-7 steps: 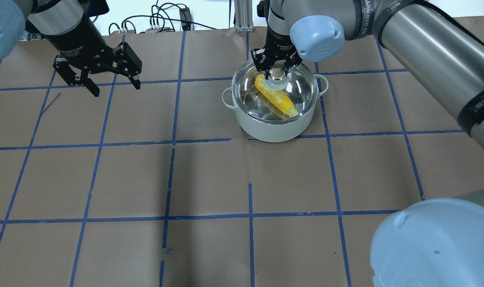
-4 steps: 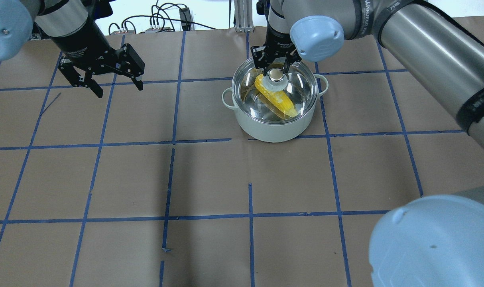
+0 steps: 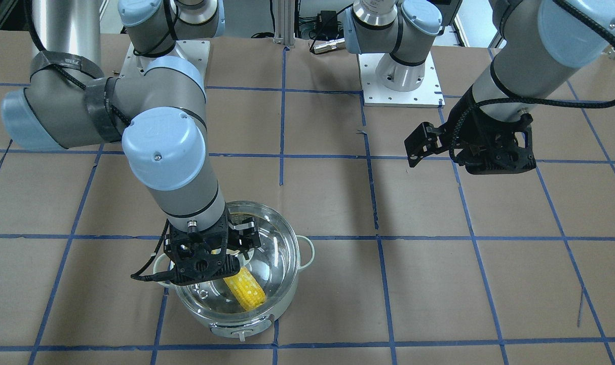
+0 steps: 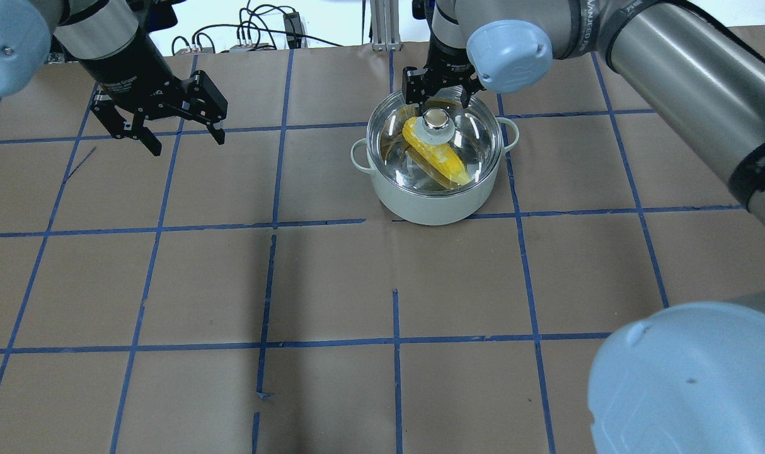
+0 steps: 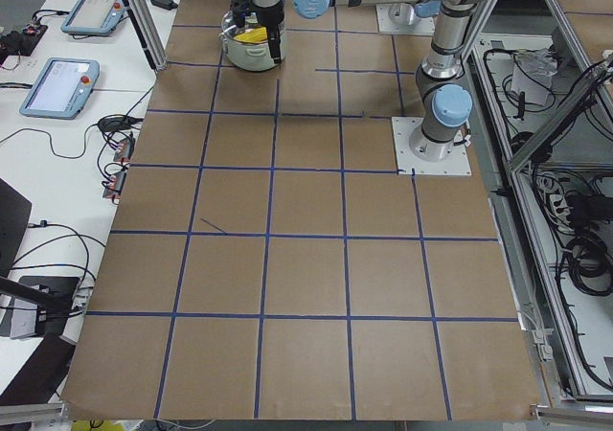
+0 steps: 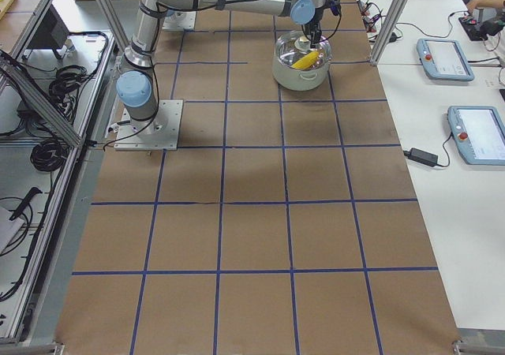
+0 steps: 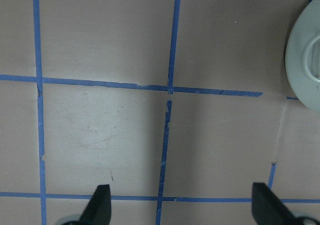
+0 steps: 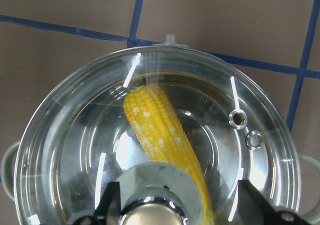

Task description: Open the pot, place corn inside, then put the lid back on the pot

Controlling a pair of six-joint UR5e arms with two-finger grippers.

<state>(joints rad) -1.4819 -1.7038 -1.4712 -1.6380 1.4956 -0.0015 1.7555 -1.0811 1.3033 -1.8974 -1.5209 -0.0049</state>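
Note:
The pale mint pot (image 4: 436,202) stands on the far right-centre of the table. The clear glass lid (image 4: 477,135) sits on it, with its steel-ringed knob (image 4: 437,120) in the middle. The yellow corn (image 4: 442,157) lies slanted inside, seen through the glass; it also shows in the right wrist view (image 8: 160,135). My right gripper (image 4: 437,96) is open and empty, just above and behind the knob; in the right wrist view (image 8: 178,195) its fingers stand apart on either side of the knob (image 8: 155,207). My left gripper (image 4: 187,142) is open and empty over bare table at the far left.
Brown paper with a blue tape grid covers the table (image 4: 332,284). Cables and a metal post lie beyond the far edge (image 4: 382,31). In the left wrist view the pot's side handle (image 7: 310,60) shows at the right edge. Arm bases stand on plates (image 3: 398,76).
My right gripper has opened wider at the lid's knob, leaving the lid on the pot. My left gripper has stayed where it was.

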